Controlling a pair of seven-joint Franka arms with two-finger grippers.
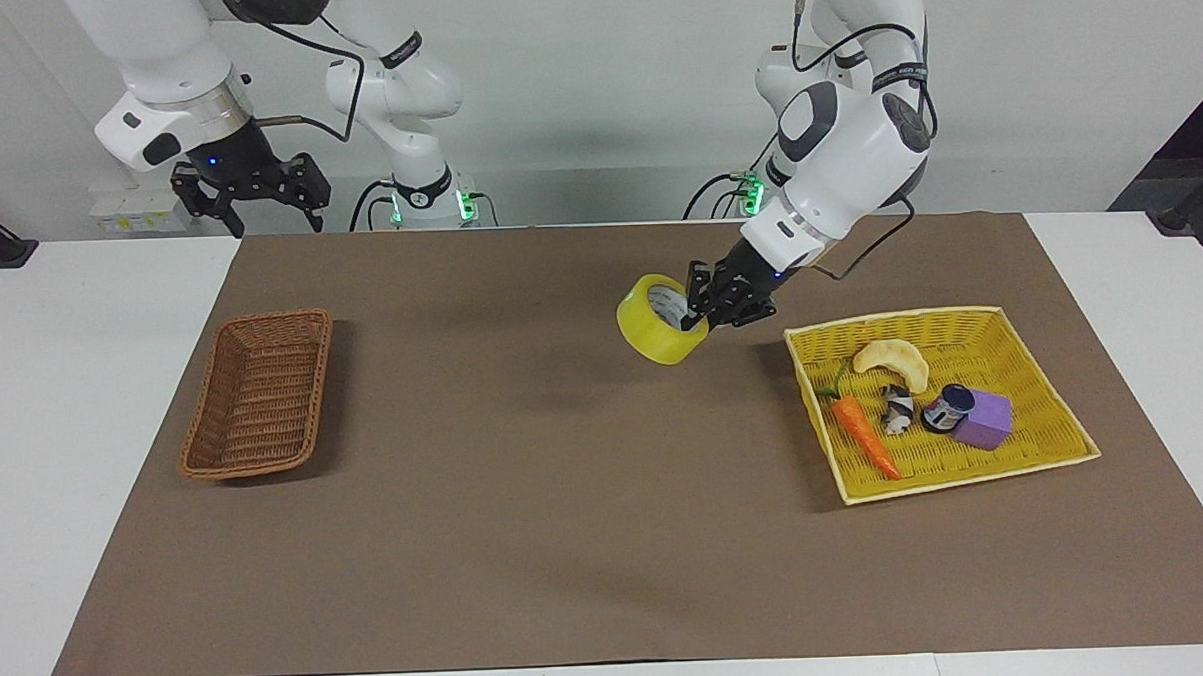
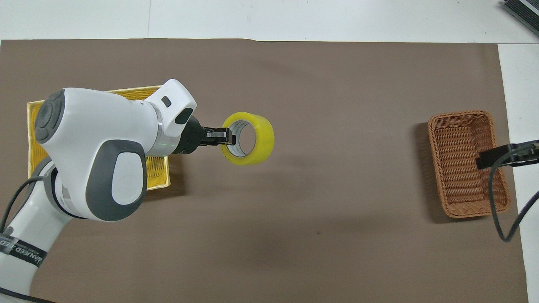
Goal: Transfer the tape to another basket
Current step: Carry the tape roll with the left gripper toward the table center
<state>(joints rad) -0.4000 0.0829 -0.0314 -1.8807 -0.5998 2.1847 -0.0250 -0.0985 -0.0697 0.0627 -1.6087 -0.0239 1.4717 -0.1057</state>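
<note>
The yellow tape (image 1: 657,321) (image 2: 252,138) hangs in the air over the brown mat, tilted, its pale core facing the left arm. My left gripper (image 1: 698,313) (image 2: 228,137) is shut on the roll's wall, one finger inside the core. The brown wicker basket (image 1: 260,393) (image 2: 467,163) lies at the right arm's end of the table, with nothing in it. My right gripper (image 1: 249,202) waits open, raised by its base, above the mat's edge; only its tip (image 2: 505,155) shows in the overhead view, over the basket's rim.
A yellow woven tray (image 1: 1036,324) (image 2: 33,122) at the left arm's end holds a carrot (image 1: 864,435), a pale crescent (image 1: 894,361), a purple block (image 1: 985,420), a small can (image 1: 947,407) and a small black-and-white thing. The brown mat (image 1: 526,481) covers the table.
</note>
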